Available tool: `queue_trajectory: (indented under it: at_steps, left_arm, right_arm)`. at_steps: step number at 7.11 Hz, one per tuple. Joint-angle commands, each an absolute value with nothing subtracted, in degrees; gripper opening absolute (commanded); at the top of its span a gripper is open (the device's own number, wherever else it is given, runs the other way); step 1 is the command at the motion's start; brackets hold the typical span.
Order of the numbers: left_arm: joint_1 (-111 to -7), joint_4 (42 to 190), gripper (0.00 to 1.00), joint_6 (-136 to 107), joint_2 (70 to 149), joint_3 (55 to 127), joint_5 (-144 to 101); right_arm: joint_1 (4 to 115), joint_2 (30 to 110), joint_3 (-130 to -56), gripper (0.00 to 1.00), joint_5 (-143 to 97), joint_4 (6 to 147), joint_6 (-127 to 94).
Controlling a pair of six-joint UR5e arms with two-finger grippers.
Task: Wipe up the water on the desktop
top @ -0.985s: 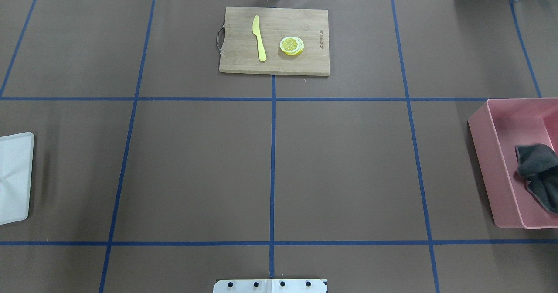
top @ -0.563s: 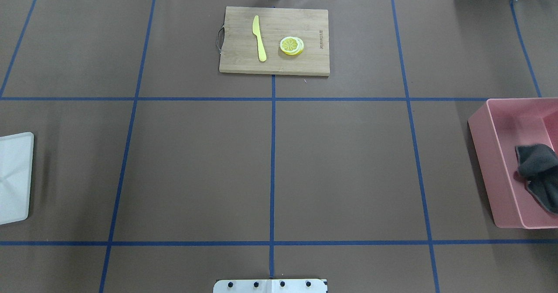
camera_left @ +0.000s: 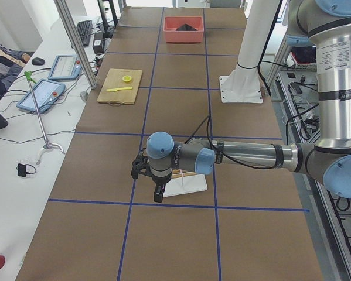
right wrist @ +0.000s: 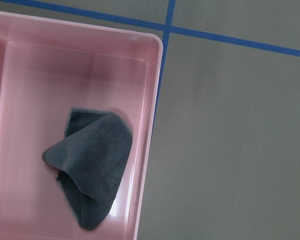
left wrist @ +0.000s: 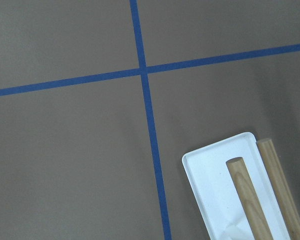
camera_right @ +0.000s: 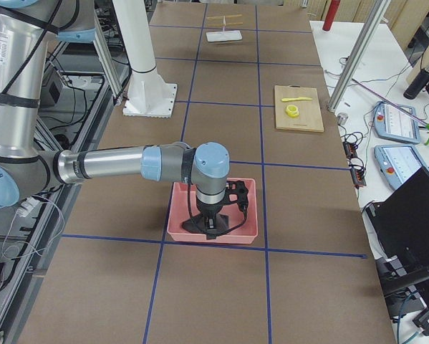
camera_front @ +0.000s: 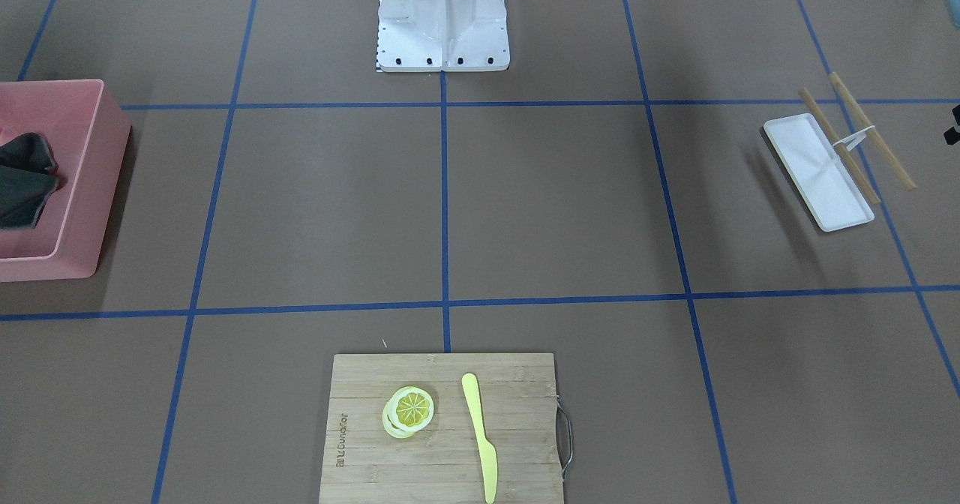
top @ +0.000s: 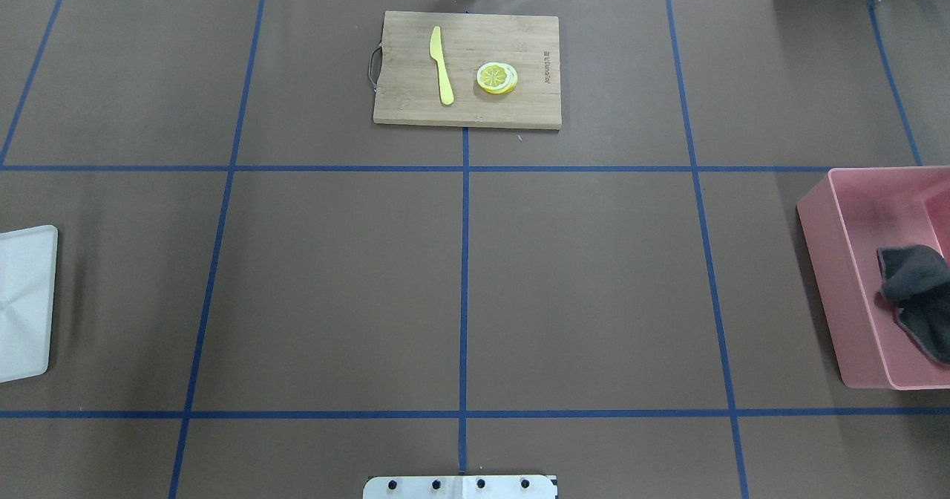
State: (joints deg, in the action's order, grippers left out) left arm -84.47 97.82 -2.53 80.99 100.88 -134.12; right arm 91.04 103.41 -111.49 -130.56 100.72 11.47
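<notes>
The desktop (top: pixel 594 284) is a matte brown surface crossed by blue tape lines; I see no water on it in any view. A dark grey cloth (top: pixel 916 291) lies crumpled in a pink bin (top: pixel 839 291) at the right edge, and it also shows in the right wrist view (right wrist: pixel 89 165). My right gripper (camera_right: pixel 210 223) hangs over the bin, above the cloth; I cannot tell if it is open or shut. My left gripper (camera_left: pixel 156 196) hangs over the desktop beside a white tray (camera_left: pixel 190 184); I cannot tell its state either.
The white tray (top: pixel 22 298) at the left edge has two wooden sticks (camera_front: pixel 870 133) across it. A bamboo cutting board (top: pixel 408 76) at the far middle holds a yellow knife (top: pixel 442 64) and lemon slices (top: pixel 496 78). The robot base (camera_front: pixel 442 16) stands at the near edge.
</notes>
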Motion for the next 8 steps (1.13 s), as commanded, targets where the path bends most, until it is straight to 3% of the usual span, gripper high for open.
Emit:
queue_trajectory:
  at_steps: [1, 8]
  left_arm:
    - [-84.5, 97.7, 0.98, -3.0, 81.0, 101.2, -134.2]
    - [-84.5, 97.7, 0.98, -3.0, 80.8, 101.2, -135.6]
  right_arm:
    - [91.2, 103.3, -111.4, 1.00, -131.0, 100.8, 11.3]
    - [91.2, 103.6, -110.1, 1.00, -135.1, 100.8, 11.4]
